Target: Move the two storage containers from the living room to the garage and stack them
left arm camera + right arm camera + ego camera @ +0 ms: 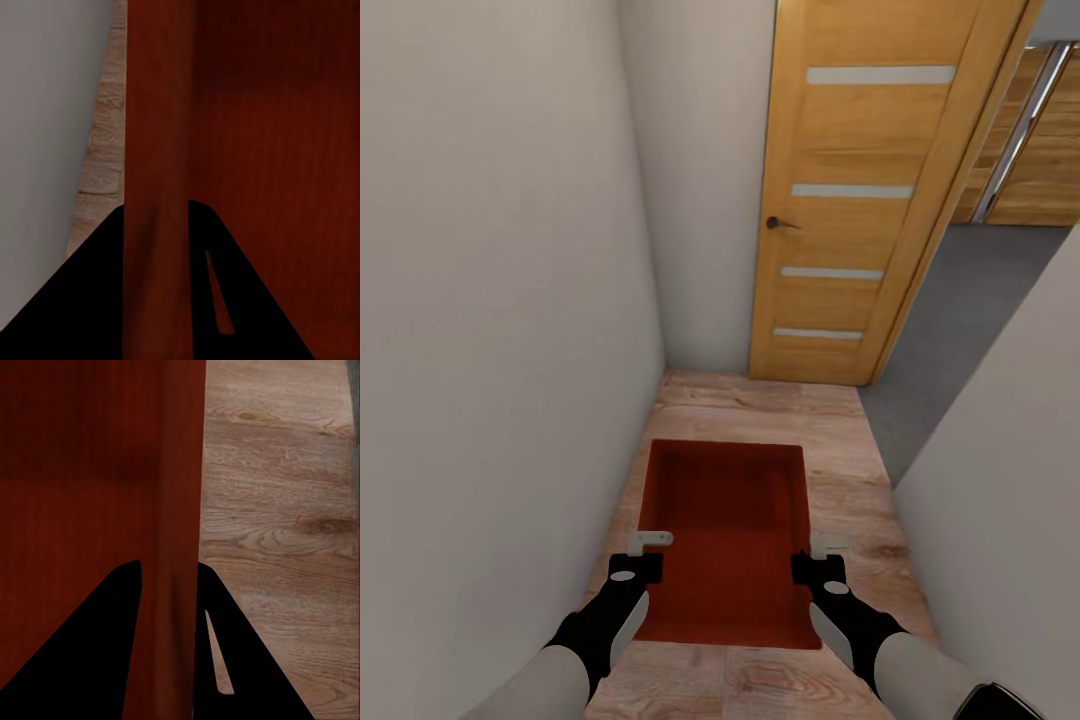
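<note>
Between both end effectors, storage container (725,530)

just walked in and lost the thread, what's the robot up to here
The robot holds an orange-red shallow open-top tray between both arms: the left gripper is clamped on one side wall, the right gripper on the opposite wall. It stands in a narrow corridor with a light wood-plank floor, facing an open wooden door with grey floor beyond.

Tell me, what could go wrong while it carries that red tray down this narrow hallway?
The storage container hangs between two grippers, left and right, each pinching one side wall. If the arms drift apart or together, it might slip or twist. The corridor walls sit close, and the open door narrows the turn toward the grey floor, so a bump seems possible.
</note>
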You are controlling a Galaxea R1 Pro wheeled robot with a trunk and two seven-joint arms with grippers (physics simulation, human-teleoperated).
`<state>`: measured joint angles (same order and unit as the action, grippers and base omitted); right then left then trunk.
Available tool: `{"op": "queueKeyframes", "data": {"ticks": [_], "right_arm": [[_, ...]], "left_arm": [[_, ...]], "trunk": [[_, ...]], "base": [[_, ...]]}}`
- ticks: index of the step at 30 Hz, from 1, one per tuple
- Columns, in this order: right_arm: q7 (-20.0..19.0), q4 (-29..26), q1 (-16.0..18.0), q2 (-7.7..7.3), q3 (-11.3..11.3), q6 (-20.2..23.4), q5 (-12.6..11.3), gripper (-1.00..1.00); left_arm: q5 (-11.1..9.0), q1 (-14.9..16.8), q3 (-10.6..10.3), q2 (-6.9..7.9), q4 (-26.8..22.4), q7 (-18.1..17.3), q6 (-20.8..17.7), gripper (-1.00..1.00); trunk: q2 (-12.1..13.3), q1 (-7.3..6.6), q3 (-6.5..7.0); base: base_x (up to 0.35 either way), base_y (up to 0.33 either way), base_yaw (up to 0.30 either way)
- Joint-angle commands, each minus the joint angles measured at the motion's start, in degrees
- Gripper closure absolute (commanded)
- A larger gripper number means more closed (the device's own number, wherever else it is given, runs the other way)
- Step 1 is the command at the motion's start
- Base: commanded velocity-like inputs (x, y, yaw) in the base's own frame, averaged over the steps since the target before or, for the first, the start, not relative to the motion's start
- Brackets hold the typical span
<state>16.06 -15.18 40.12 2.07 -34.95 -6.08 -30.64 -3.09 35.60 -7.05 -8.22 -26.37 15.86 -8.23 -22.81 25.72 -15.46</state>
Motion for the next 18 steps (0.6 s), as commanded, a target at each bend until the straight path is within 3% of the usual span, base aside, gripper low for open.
{"op": "queueKeyframes", "data": {"ticks": [1, 18], "right_arm": [[1.1, -0.1, 0.1, -0.48, 1.0, -0.4, 0.7, 1.00], [1.2, -0.1, 0.1, -0.48, 1.0, -0.4, 0.7, 1.00]], "left_arm": [[-1.7, 0.0, -1.1, 0.10, 0.2, 0.7, -3.4, 1.00], [-1.7, 0.0, -1.1, 0.13, 0.2, 0.7, -3.4, 1.00]], "trunk": [[-0.1, 0.06, -0.09], [-0.1, 0.06, -0.09]], "base": [[0.322, 0.000, 0.000], [0.322, 0.000, 0.000]]}}
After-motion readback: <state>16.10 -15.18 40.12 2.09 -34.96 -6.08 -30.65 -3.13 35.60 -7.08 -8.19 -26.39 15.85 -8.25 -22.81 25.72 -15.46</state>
